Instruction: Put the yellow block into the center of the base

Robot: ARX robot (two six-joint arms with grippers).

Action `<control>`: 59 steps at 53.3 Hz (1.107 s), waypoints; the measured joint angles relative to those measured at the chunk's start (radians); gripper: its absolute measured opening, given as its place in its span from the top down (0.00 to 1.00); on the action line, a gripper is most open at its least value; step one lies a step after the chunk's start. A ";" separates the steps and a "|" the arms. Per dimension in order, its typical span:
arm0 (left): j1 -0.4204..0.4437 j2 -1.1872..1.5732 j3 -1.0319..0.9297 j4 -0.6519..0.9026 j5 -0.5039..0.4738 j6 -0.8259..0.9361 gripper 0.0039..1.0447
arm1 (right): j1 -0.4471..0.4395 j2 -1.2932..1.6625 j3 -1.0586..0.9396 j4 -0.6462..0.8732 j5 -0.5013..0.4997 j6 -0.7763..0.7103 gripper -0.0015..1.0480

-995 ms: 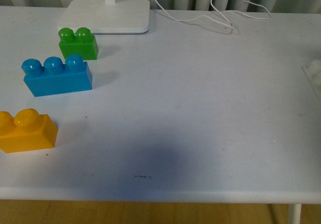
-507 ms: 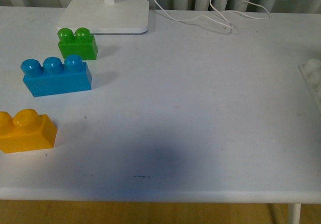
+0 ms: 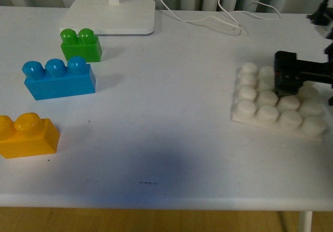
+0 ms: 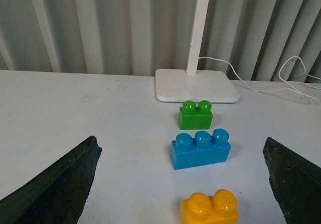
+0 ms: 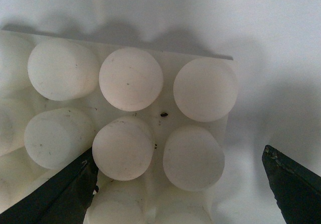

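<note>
The yellow block [image 3: 27, 136] stands on the table at the near left, studs up; the left wrist view shows the yellow block [image 4: 209, 210] low in the picture. My left gripper [image 4: 179, 148] is open above the table, short of the bricks and touching none; it is out of the front view. The base [image 3: 260, 115], a white studded plate, lies flat at the right. My right gripper [image 3: 285, 81] reaches in from the right edge, low over the base's far studs. In the right wrist view the base [image 5: 130, 78] fills the left and middle of the picture, and my right gripper [image 5: 178, 156] is open astride its studs.
A blue three-stud brick [image 3: 59, 79] and a green two-stud brick [image 3: 80, 44] stand behind the yellow block. A white lamp foot [image 3: 112, 16] and its cable [image 3: 208, 17] lie at the back. The table's front edge [image 3: 156, 203] runs close below.
The base has slid left into the front view with my right gripper over it; before, only its edge showed at the right border. The bricks have not moved.
</note>
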 joint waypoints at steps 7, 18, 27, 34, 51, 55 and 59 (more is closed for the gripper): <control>0.000 0.000 0.000 0.000 0.000 0.000 0.06 | 0.084 0.016 0.017 -0.003 0.006 0.062 0.09; 0.000 0.000 0.000 0.000 0.000 0.000 0.06 | 0.198 0.078 0.108 -0.029 0.067 0.195 0.09; 0.000 0.000 0.000 0.000 0.000 0.000 0.06 | 0.235 0.116 0.167 -0.050 0.081 0.246 0.09; 0.000 0.000 0.000 0.000 0.000 0.000 0.06 | 0.271 0.138 0.206 -0.065 0.082 0.256 0.09; 0.000 0.000 0.000 0.000 0.000 0.000 0.06 | 0.312 0.159 0.242 -0.071 0.079 0.253 0.09; 0.000 0.000 0.000 0.000 0.000 0.000 0.06 | 0.317 0.161 0.245 -0.071 0.079 0.253 0.09; 0.000 0.000 0.000 0.000 0.000 0.000 0.06 | 0.319 0.161 0.248 -0.071 0.080 0.251 0.09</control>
